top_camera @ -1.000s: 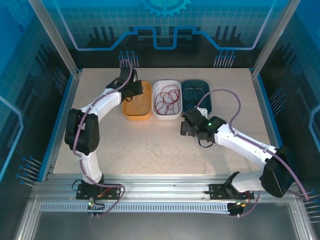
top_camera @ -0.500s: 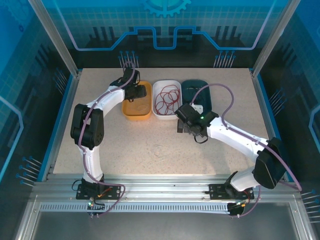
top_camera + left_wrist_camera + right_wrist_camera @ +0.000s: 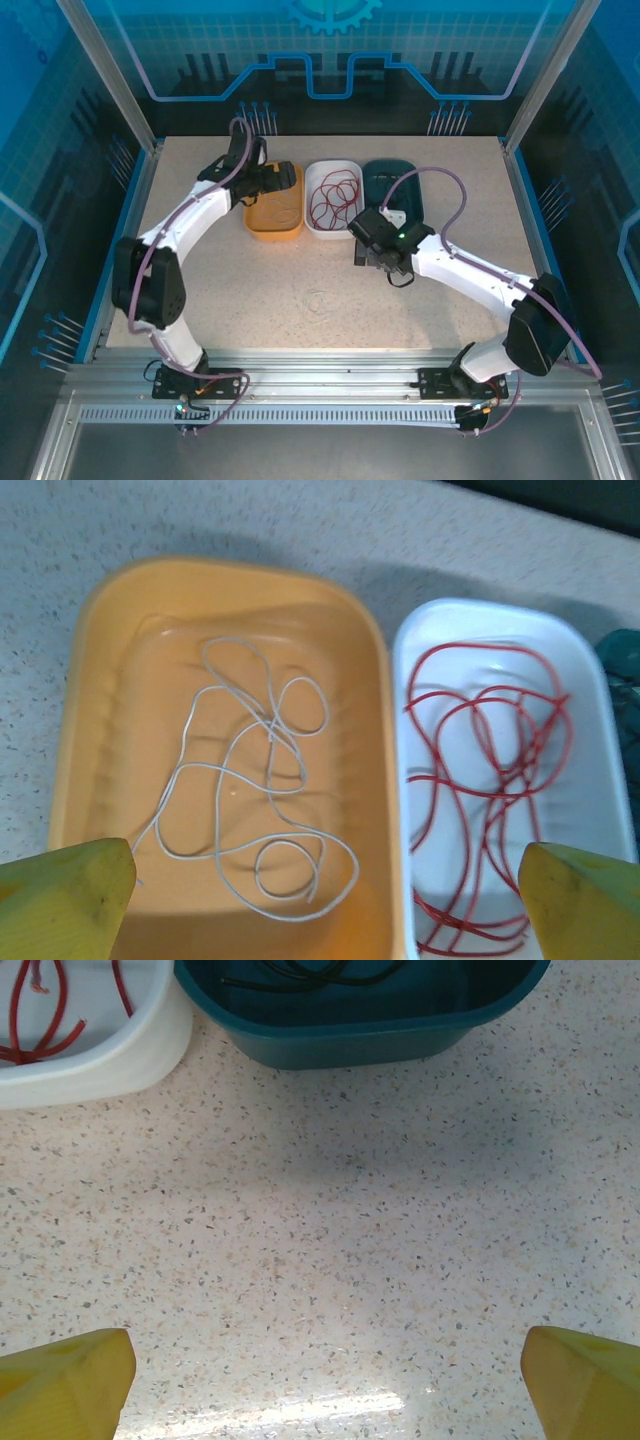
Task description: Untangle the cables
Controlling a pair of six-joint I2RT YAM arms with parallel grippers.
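Your left and right jaws both stand spread wide, grasping nothing. The pale cable looks light and floppy (likely slippery); pinch an outer loop.

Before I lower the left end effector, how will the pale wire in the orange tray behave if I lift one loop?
Probably floppy: the pale wire lies in loose curls, so it should drape and trail. Likely very light, being so thin, so the orange tray should stay put. It crosses itself several times, so loops may snag or tighten.
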